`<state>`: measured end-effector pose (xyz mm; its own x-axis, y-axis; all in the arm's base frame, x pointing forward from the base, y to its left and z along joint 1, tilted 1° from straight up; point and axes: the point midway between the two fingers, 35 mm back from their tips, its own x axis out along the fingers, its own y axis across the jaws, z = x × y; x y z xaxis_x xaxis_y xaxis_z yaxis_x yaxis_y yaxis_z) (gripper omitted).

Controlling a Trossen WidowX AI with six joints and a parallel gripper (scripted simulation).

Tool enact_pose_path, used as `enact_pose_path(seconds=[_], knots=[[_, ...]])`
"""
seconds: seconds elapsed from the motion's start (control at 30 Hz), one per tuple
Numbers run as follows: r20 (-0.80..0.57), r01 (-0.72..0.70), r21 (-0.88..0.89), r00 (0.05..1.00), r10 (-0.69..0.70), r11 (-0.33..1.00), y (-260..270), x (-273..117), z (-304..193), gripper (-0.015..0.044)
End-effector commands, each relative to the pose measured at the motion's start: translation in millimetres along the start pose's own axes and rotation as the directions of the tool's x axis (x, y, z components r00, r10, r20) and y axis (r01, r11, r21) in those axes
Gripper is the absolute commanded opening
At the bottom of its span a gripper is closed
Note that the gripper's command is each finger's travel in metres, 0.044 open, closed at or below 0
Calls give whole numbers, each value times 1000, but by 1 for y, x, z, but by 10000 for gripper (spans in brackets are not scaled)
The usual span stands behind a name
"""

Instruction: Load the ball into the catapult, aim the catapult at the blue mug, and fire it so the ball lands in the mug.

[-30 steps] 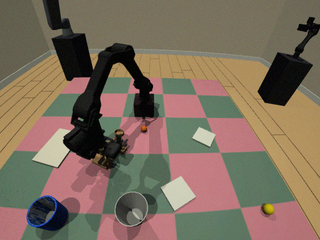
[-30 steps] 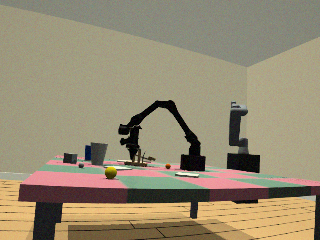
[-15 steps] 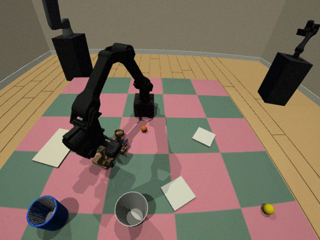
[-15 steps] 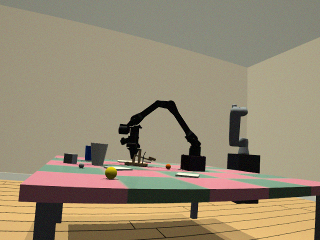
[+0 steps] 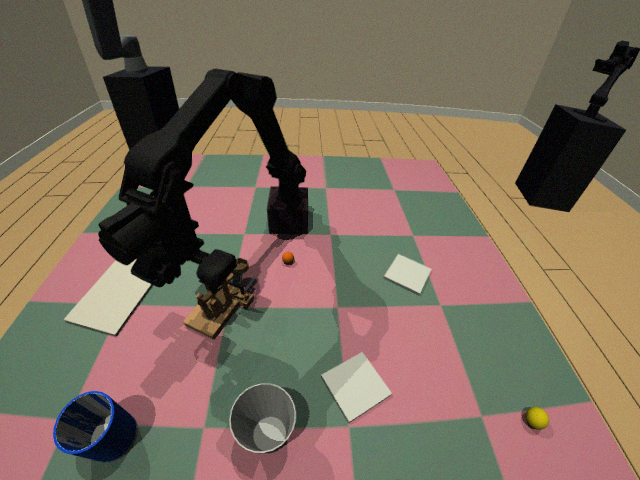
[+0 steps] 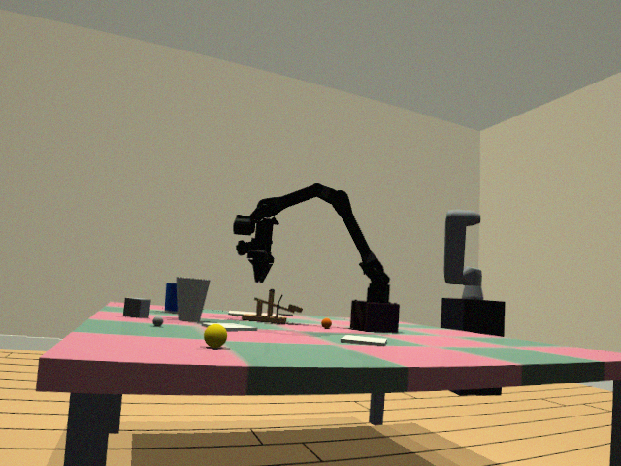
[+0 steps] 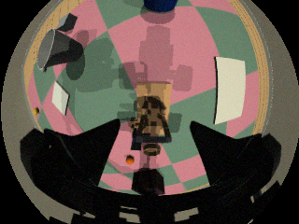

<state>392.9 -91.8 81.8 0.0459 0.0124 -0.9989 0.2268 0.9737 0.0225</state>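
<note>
End effector [image 5: 216,271] [image 6: 259,281] [image 7: 156,123]: fingers wide apart, nothing between them, above the catapult.
Catapult [image 5: 211,315] [image 6: 264,318] [image 7: 161,91]: flat on the desk [image 5: 382,330] [image 6: 320,379] [image 7: 182,35], its length seemingly pointing towards the blue mug; aiming looks roughly done.
Orange ball [image 5: 287,257] [image 6: 326,323] [image 7: 130,160]: on the desk near the arm's base [image 5: 287,217] [image 6: 375,316] [image 7: 148,181], not loaded.
Blue mug [image 5: 111,434] [image 6: 171,296] [image 7: 160,5]: no ball visible inside.
Left: probably pick up the ball, load, check aim, fire.
</note>
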Motion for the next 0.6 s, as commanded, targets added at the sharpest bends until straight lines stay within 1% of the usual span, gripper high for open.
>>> enact_pose_path(seconds=[0.0, 0.1, 0.57], knots=[[-9, -3, -3, 1000, 3, 1000, 0, 8, -1, 440], [-9, -3, -3, 1000, 3, 1000, 0, 42, -2, 440], [-9, -3, -3, 1000, 3, 1000, 0, 55, -1, 440]])
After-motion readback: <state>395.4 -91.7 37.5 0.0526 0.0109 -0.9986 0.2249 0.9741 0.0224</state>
